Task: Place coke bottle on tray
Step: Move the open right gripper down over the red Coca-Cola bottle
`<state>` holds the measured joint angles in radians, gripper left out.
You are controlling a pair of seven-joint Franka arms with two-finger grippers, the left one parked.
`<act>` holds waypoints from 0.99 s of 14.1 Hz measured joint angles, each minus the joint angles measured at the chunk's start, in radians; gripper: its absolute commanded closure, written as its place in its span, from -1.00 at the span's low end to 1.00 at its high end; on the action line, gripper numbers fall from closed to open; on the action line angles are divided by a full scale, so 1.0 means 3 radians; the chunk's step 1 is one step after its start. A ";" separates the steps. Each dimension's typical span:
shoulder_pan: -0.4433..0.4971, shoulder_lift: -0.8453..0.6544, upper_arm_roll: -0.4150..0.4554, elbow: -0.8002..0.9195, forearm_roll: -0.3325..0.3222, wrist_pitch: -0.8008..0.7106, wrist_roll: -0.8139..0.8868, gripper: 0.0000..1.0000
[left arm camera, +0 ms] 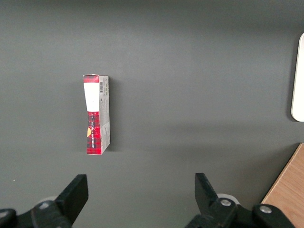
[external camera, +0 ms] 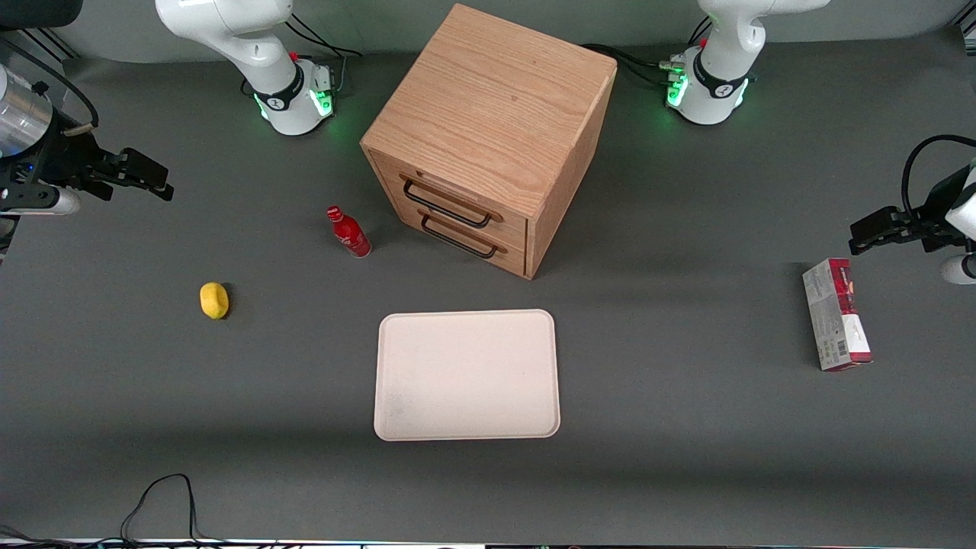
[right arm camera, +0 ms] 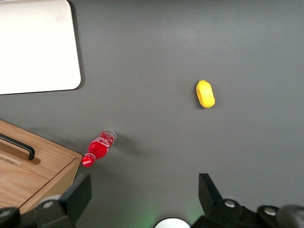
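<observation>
Well clear of the coke bottle (external camera: 348, 232) hung the pincer (external camera: 141, 180), fingers spread, empty | bottle upright on tabletop (external camera: 686, 427) | tray (external camera: 467, 374) bare | risk: slim bottle toppling if nudged off-centre

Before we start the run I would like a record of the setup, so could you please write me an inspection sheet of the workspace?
Surface: dark grey table, no spills seen.
Job's things: coke bottle stands upright on the table beside the drawer fronts; tray lies bare, nearer the front camera than the bottle.
Clutter: lemon toward the working arm's end; red-and-grey carton toward the parked arm's end; wooden drawer cabinet, both drawers shut.
Claw: right arm's claw open, holding nothing, raised above the table, apart from the bottle.
Cables: black cable loops at the table edge nearest the front camera.
Surroundings: nothing seen.
</observation>
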<state>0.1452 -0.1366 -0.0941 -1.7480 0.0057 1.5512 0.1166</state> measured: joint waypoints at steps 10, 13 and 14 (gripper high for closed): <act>0.0040 0.0101 0.0695 -0.0342 0.0090 0.0386 0.0677 -1.00; 0.0047 -0.0096 0.0890 -0.1189 0.0233 0.1136 0.0694 -1.00; 0.0047 -0.0160 0.0960 -0.1441 0.0239 0.1339 0.0717 -1.00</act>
<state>0.1594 -0.1845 0.1939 -2.1804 0.0773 1.9527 0.3318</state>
